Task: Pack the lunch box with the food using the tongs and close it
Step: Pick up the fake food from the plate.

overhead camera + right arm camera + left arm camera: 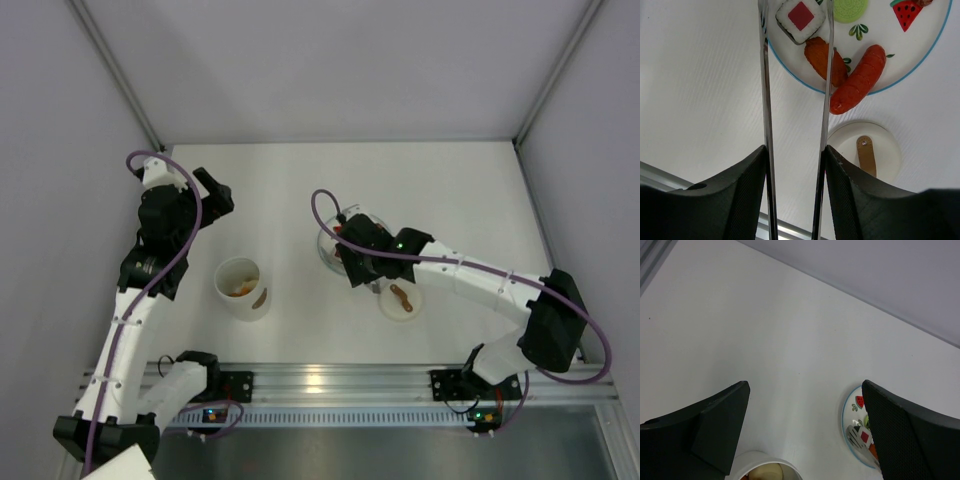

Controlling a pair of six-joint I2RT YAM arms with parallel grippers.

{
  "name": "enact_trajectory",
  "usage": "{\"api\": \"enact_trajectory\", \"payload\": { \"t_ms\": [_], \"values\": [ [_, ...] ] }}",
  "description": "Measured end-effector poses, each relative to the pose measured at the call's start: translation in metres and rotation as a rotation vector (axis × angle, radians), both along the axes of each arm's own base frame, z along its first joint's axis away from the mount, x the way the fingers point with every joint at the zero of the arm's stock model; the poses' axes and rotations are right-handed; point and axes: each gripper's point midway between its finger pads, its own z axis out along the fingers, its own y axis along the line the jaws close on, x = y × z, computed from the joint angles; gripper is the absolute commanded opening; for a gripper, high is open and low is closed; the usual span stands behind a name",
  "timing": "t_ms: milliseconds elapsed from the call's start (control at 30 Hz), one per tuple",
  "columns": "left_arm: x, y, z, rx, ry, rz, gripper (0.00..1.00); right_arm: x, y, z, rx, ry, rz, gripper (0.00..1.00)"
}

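The white lunch box (240, 290) stands open left of centre with food pieces (243, 287) inside; its rim (762, 460) shows at the bottom of the left wrist view. My right gripper (795, 150) (358, 262) is shut on the tongs (765, 90), whose two arms reach over the plate (935, 45). A white sushi piece with a red square (801, 17) lies between the tongs' arms. Beside it are an orange piece (822, 59), a red sausage (860, 80) and a green disc (850, 9). My left gripper (805, 390) (218, 195) hangs open and empty, behind the lunch box.
The round white lid (401, 299) with a brown strap (866, 156) lies flat just in front of the plate (330, 250). Grey walls close in the table on three sides. A metal rail (330, 380) runs along the near edge.
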Motion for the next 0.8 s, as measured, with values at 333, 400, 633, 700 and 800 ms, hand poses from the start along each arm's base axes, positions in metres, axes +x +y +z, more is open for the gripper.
{"api": "enact_trajectory", "payload": {
  "t_ms": [333, 400, 633, 700, 800],
  "values": [
    [0.0000, 0.0000, 0.0001, 0.000, 0.000, 0.000, 0.99, -0.0010, -0.0039, -0.0034, -0.004, 0.005, -0.005, 0.45],
    [0.0000, 0.0000, 0.0001, 0.000, 0.000, 0.000, 0.99, -0.0014, -0.0044, -0.0036, -0.005, 0.006, -0.005, 0.43],
    [0.0000, -0.0001, 0.0001, 0.000, 0.000, 0.000, 0.99, -0.0013, -0.0043, -0.0031, -0.004, 0.005, -0.004, 0.25],
    [0.0000, 0.0000, 0.0001, 0.000, 0.000, 0.000, 0.99, -0.0013, -0.0045, -0.0029, -0.005, 0.005, -0.004, 0.24],
    [0.0000, 0.0000, 0.0001, 0.000, 0.000, 0.000, 0.99, -0.0006, -0.0050, 0.0008, -0.007, -0.001, -0.002, 0.24]
  ]
}}
